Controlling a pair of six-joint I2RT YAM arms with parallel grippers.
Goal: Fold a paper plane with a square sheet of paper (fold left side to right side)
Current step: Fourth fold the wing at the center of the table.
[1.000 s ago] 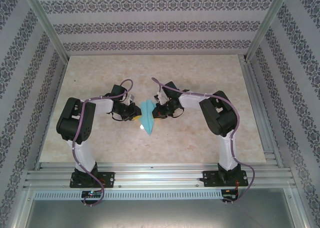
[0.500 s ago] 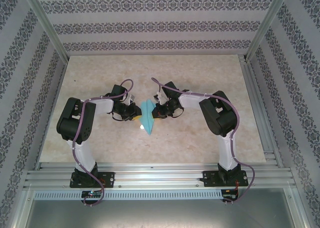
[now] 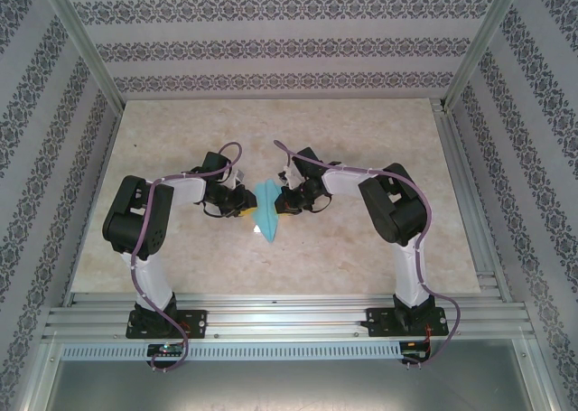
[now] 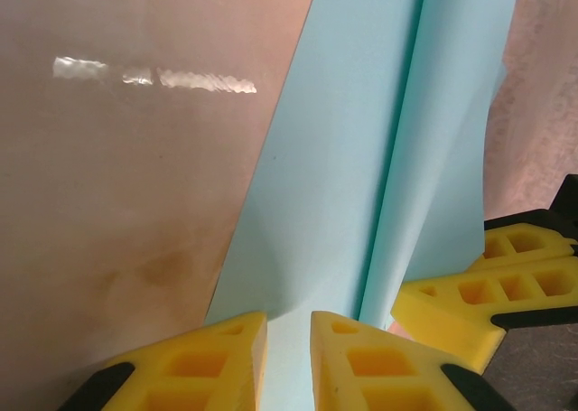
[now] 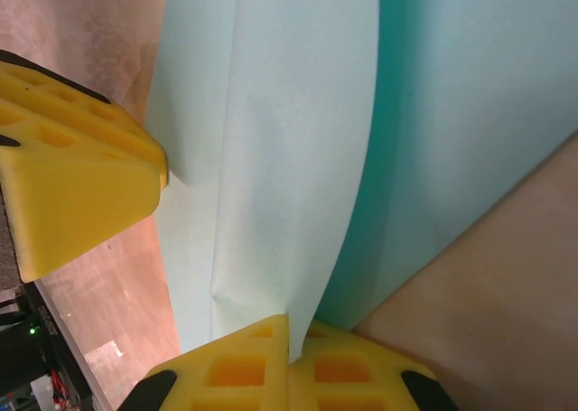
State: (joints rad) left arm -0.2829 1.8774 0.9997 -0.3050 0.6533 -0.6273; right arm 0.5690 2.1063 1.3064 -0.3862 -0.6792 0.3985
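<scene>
The square sheet of paper (image 3: 267, 210) is light blue and lies folded into a narrow pointed paper plane shape at the table's middle, its tip toward the arms. My left gripper (image 3: 242, 205) is at its left edge. In the left wrist view its yellow fingers (image 4: 217, 357) rest on the paper (image 4: 334, 194) with a narrow gap (image 4: 289, 325) between them. My right gripper (image 3: 283, 202) is at the paper's right edge. In the right wrist view it (image 5: 289, 328) is shut on a raised flap (image 5: 298, 158) of the paper.
The marble-patterned tabletop (image 3: 361, 140) stretches around the paper on all sides. Patterned walls and metal frame posts (image 3: 86, 45) enclose it. The two grippers stand close together, the right one's fingers (image 4: 479, 294) visible beside the left one's.
</scene>
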